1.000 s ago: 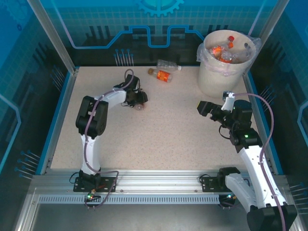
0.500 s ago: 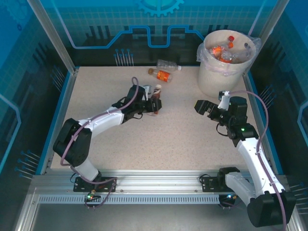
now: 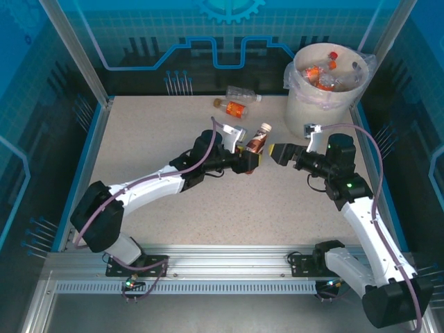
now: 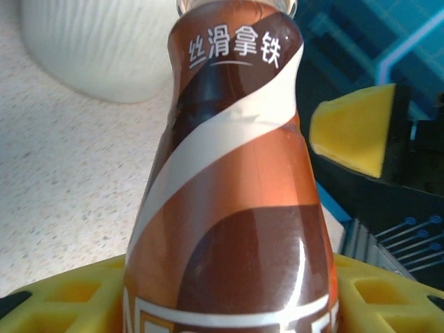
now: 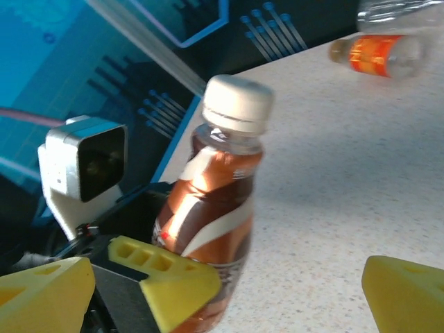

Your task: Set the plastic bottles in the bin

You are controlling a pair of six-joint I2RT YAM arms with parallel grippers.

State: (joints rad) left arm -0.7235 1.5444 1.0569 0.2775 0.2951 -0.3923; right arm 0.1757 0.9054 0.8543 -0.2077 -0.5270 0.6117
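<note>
Your left gripper (image 3: 251,159) is closed low on the brown latte bottle (image 3: 259,139) at the middle of the table, apart from the bin (image 3: 305,114). Your right gripper (image 3: 280,153) stands fully open just beside it. If the left one releases too early, the bottle can fall.

Top view: bright, even light from above, sharp all over. Table (image 3: 152,152) pale, no glare; faint soft shadows under both arms. Left wrist view: brown bottle (image 4: 229,180) very close, white glare streak low on its label, print sharp, bin (image 4: 97,48) behind slightly soft. Right wrist view: orange bottle (image 5: 378,54) near table's far edge blurred; near yellow fingers (image 5: 406,295) soft.
</note>
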